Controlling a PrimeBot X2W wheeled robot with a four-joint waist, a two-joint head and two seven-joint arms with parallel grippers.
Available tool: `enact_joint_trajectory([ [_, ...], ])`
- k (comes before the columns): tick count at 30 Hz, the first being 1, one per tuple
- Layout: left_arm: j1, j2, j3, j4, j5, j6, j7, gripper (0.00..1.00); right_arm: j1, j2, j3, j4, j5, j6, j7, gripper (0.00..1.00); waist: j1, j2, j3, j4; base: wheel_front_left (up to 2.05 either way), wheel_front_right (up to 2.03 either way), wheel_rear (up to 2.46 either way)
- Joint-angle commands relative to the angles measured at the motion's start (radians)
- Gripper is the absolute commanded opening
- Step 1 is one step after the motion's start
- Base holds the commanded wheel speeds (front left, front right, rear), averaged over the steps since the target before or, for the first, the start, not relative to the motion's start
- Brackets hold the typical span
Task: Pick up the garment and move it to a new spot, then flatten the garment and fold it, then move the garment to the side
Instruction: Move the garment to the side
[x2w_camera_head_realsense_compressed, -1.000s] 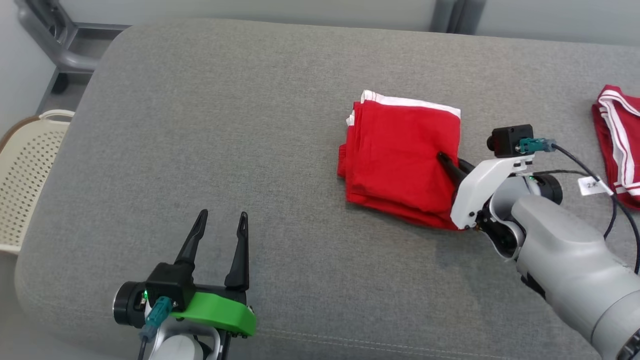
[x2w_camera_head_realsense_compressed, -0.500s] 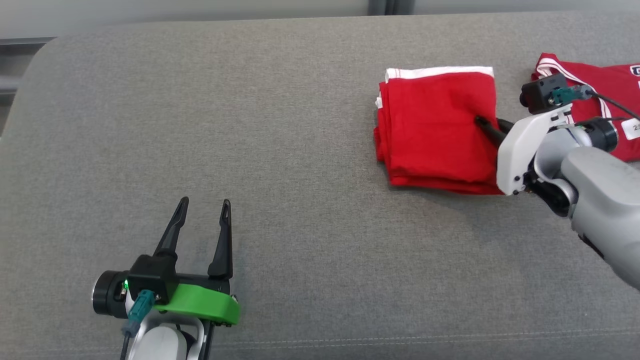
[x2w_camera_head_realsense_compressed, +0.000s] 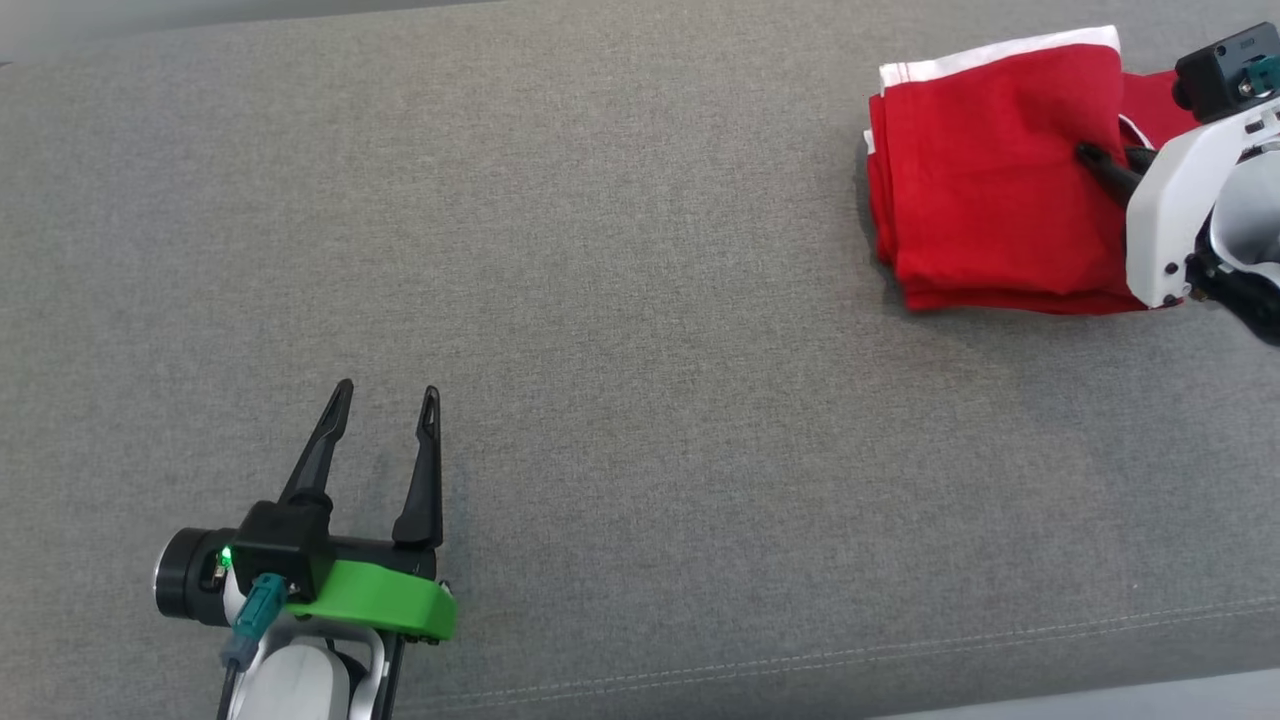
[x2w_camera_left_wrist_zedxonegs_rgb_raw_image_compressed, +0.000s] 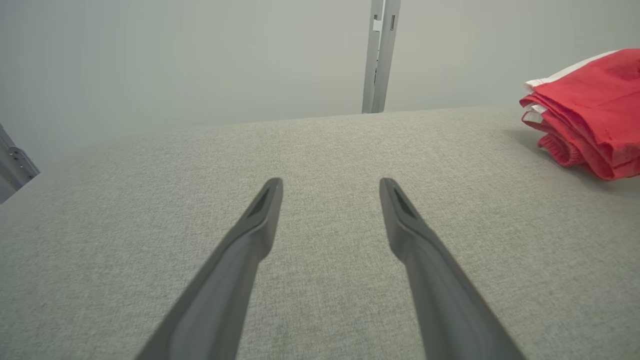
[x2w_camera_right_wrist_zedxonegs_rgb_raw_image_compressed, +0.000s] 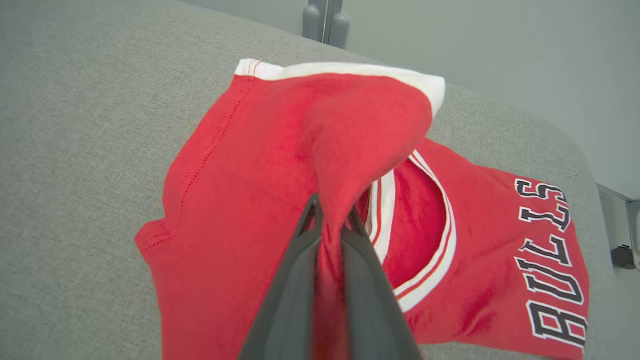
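The garment (x2w_camera_head_realsense_compressed: 990, 180) is a folded red cloth with a white hem, lying at the far right of the grey cushion (x2w_camera_head_realsense_compressed: 600, 250). My right gripper (x2w_camera_head_realsense_compressed: 1090, 158) is shut on its right edge, and in the right wrist view the dark fingers (x2w_camera_right_wrist_zedxonegs_rgb_raw_image_compressed: 300, 280) pinch a raised fold of the garment (x2w_camera_right_wrist_zedxonegs_rgb_raw_image_compressed: 260, 165) at the right gripper (x2w_camera_right_wrist_zedxonegs_rgb_raw_image_compressed: 332, 207). Near the front left, my left gripper (x2w_camera_head_realsense_compressed: 388, 390) rests low over the cushion, open and empty. The left wrist view shows the left gripper (x2w_camera_left_wrist_zedxonegs_rgb_raw_image_compressed: 330, 184) spread wide, with the garment (x2w_camera_left_wrist_zedxonegs_rgb_raw_image_compressed: 590, 115) off to its right.
A second red jersey (x2w_camera_right_wrist_zedxonegs_rgb_raw_image_compressed: 500, 240) with white trim and black lettering lies flat right beside and partly under the held garment. A strip of the second jersey (x2w_camera_head_realsense_compressed: 1145, 100) peeks out behind my right gripper. A grey post (x2w_camera_left_wrist_zedxonegs_rgb_raw_image_compressed: 380, 55) stands behind the cushion.
My right gripper has drawn the folded garment rightward until it meets the second jersey. The head view has also shifted. The left gripper stays open but has moved a little.
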Motion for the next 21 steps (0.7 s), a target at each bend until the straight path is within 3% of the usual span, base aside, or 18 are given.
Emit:
enact_joint_trajectory([
  [1, -0.012, 0.008, 0.003, -0.003, 0.006, -0.003, -0.004, 1.0, -0.017, -0.012, 0.006, -0.007, 0.002, 0.0, 0.007, 0.0, 0.0, -0.0001, 0.005, -0.006, 0.0, 0.0, 0.0],
  [21, -0.035, 0.039, 0.022, -0.052, 0.023, -0.013, -0.004, 1.0, -0.189, -0.177, 0.09, -0.003, -0.011, 0.0, 0.088, 0.0, 0.0, -0.0001, 0.099, 0.001, 0.0, 0.0, 0.0],
])
